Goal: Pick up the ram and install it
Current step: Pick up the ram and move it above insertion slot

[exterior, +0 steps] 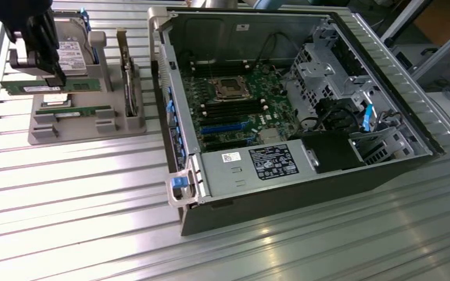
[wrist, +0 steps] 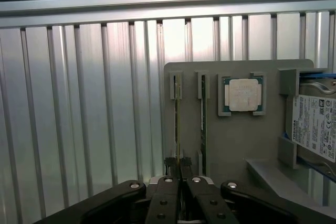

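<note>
The gripper (wrist: 179, 167) is pinched on what seems to be the ram (exterior: 41, 87), lifted out of the slot along the tray's (wrist: 231, 145) edge. Keep it straight, without twisting.

Gripper (wrist: 179, 164) with its 2 black fingers (wrist: 171, 164) pinched on a ram (wrist: 177, 124), seen edge-on above 1 slot of a grey holder (wrist: 236, 145). A 2nd stick (wrist: 202, 119) stands in the neighbouring slot, with a square silver processor (wrist: 244, 94) beside it, then a labelled hard drive (wrist: 315, 127). The holder lies on a ribbed metal table (wrist: 94, 103).
</note>
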Robot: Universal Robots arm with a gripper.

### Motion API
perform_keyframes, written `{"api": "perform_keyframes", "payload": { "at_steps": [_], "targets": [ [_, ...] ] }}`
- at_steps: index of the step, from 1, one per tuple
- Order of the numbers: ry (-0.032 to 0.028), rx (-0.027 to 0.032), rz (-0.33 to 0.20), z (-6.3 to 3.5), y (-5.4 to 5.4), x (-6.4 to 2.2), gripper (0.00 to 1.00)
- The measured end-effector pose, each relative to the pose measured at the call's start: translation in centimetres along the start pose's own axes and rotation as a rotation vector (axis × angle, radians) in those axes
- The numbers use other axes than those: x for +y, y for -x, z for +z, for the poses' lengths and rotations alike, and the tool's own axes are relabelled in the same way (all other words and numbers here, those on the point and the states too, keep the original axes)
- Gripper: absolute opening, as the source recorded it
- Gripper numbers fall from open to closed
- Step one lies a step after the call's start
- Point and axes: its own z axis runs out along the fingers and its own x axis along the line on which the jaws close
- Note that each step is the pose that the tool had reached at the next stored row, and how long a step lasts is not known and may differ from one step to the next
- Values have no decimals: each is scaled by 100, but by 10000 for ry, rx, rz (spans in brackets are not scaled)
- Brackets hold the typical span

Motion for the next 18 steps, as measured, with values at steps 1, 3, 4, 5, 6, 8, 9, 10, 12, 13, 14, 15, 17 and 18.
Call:
{"api": "perform_keyframes", "payload": {
  "at_steps": [1, 3, 4, 5, 6, 8, 9, 10, 12, 13, 14, 15, 17, 18],
  "targets": [
    [1, 1, 0, -3, 0, 0, 12],
    [1, 1, 0, -9, 0, 0, 12],
    [0, 0, 0, -14, -1, 0, 12],
    [0, 1, 0, -18, -1, 0, 12],
    [0, 0, 0, -22, -1, -1, 12],
    [0, 0, 0, -40, -2, -1, 12],
    [0, 0, 0, -45, -2, -1, 12],
    [0, 0, 0, -50, -2, -1, 12],
    [0, 0, 0, -58, -2, -1, 12],
    [1, 1, 0, -68, -3, -2, 12],
    [0, 0, 0, -78, -3, -2, 12],
    [0, 0, 0, -87, -3, -2, 12],
    [0, 0, 0, -104, -4, -3, 12],
    [0, 0, 0, -108, -4, -3, 12]
  ]
}}
